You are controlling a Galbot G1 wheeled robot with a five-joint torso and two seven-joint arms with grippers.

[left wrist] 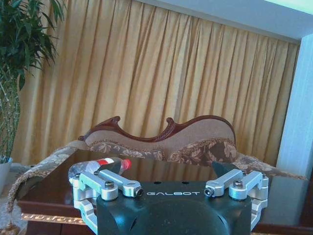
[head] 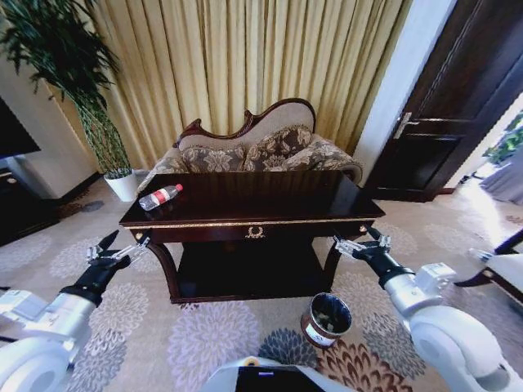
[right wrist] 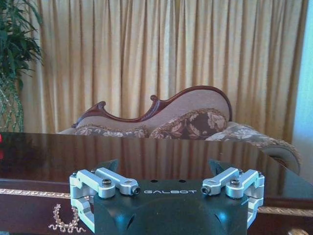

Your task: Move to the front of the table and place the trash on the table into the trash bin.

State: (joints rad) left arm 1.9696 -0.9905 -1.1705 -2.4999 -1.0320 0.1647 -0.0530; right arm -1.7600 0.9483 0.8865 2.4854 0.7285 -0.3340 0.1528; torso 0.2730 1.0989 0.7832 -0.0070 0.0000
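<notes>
Facing table; bottle lying on it | both grippers spread, empty

This is a furnished sitting room in a home or hotel suite. Long gold pleated curtains cover the back wall from ceiling to floor. In front of them stands a patterned sofa with a carved, curving wooden back. A dark glossy console table with gold trim and a gold drawer handle sits before the sofa on a carpet of large floral medallions. A tall leafy plant in a white pot fills the left corner, and a dark panelled door with a metal handle is on the right
</notes>
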